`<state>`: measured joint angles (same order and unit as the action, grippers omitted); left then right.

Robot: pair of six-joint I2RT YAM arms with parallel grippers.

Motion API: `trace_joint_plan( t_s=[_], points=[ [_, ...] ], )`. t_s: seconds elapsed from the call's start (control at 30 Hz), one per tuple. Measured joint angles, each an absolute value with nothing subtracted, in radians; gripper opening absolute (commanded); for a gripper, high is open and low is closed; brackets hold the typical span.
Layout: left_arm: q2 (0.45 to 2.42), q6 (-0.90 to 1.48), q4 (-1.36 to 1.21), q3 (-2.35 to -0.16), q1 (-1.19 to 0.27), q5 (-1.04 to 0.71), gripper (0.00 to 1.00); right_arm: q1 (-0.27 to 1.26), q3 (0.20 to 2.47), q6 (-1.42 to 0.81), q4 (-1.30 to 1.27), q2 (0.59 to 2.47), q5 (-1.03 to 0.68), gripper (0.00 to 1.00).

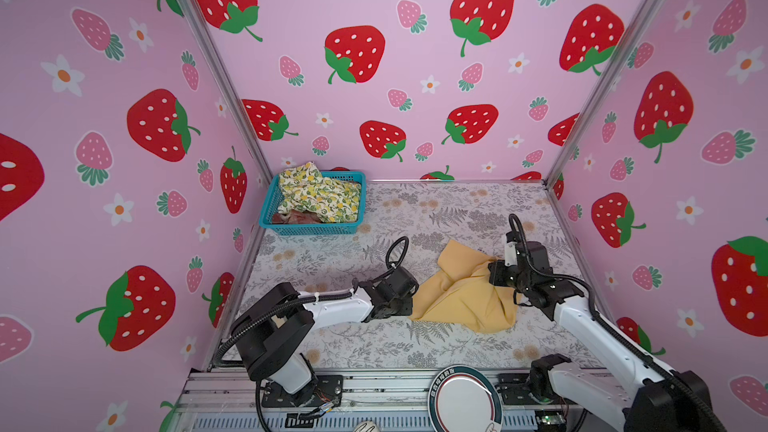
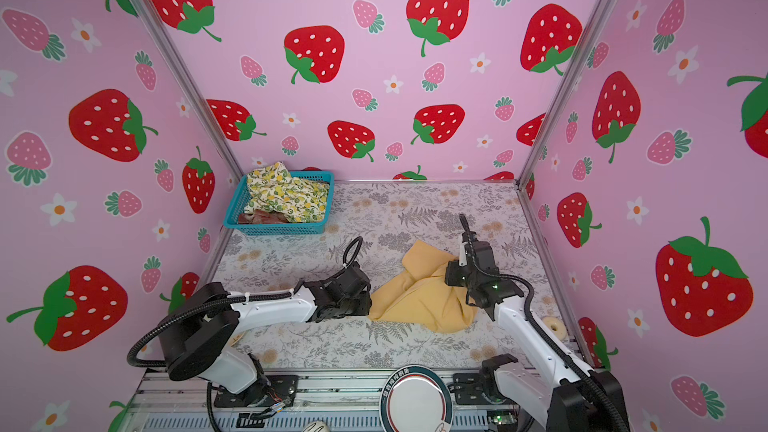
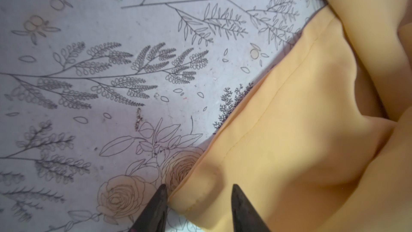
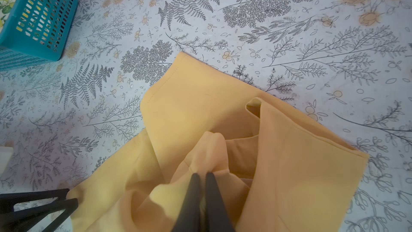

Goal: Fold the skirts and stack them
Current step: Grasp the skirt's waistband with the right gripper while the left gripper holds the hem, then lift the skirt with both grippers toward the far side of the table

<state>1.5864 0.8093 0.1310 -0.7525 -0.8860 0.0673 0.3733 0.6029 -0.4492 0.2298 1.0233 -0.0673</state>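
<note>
Mustard-yellow skirt (image 1: 461, 297) lies crumpled mid-table (image 1: 374, 342), nearer the front, all bunched folds with a stitched hem. Left gripper (image 3: 198, 197) has its jaws apart, straddling a hem corner. Right gripper (image 4: 201, 175) is pinched tight on a raised fold. Far-left corner: lemon-print skirt (image 1: 320, 197) heaped over the plaid skirt (image 1: 297, 216) in the teal basket (image 1: 307, 229).

Table (image 1: 436, 209) covered in grey fern-and-rose print, teal mesh basket (image 1: 311, 229) at far left corner, mustard-yellow skirt (image 1: 465, 301) crumpled right of centre.
</note>
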Motion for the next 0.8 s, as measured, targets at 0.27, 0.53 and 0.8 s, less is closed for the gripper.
trace_joint_plan(
  t_s=[0.27, 0.53, 0.8],
  points=[
    [1.625, 0.815, 0.118, -0.778, -0.884, 0.058, 0.00, 0.373, 0.625, -0.448, 0.233, 1.027, -0.068, 0.06],
    [1.649, 0.799, 0.142, -0.820, -0.842, 0.005, 0.00, 0.373, 0.686, -0.442, 0.234, 1.053, -0.078, 0.05],
    [1.642, 0.707, 0.287, -1.045, -0.644, -0.072, 0.00, 0.373, 0.877, -0.414, 0.229, 1.158, -0.071, 0.03]
  ],
)
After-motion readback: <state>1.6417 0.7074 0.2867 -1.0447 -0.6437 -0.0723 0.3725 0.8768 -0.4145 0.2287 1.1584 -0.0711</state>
